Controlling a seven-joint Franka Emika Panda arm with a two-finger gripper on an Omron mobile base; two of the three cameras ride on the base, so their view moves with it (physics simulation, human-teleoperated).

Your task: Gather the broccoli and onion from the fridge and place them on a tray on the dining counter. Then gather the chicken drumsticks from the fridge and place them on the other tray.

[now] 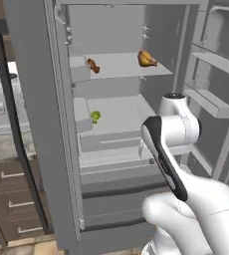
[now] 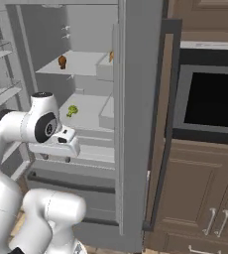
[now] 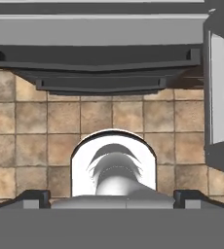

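1. Pointing straight down, the gripper (image 3: 112, 195) is looking at brown floor tiles (image 3: 46, 121) in the hand view, its two dark fingertips (image 3: 33, 197) sitting at the far lower left and lower right of the frame, so the jaws are standing wide apart with nothing between them.
2. Across the top of the hand view, the fridge's (image 1: 37, 124) dark bottom drawers (image 3: 99, 73) are showing.
3. In the right base view the gripper (image 2: 54, 158) is hanging in the left middle of the frame, in front of the open fridge (image 2: 136, 124).
4. The broccoli (image 1: 95, 116) is lying on the middle shelf, left of centre in the left base view, and at centre left in the right base view (image 2: 72, 110).
5. The chicken drumsticks (image 1: 146, 59) are lying well apart on the upper shelf, one at upper centre, the other (image 1: 92, 65) further left.
6. At the right of the right base view, a dark oven (image 2: 210, 104) is sitting above brown wooden cabinets (image 2: 195, 198).
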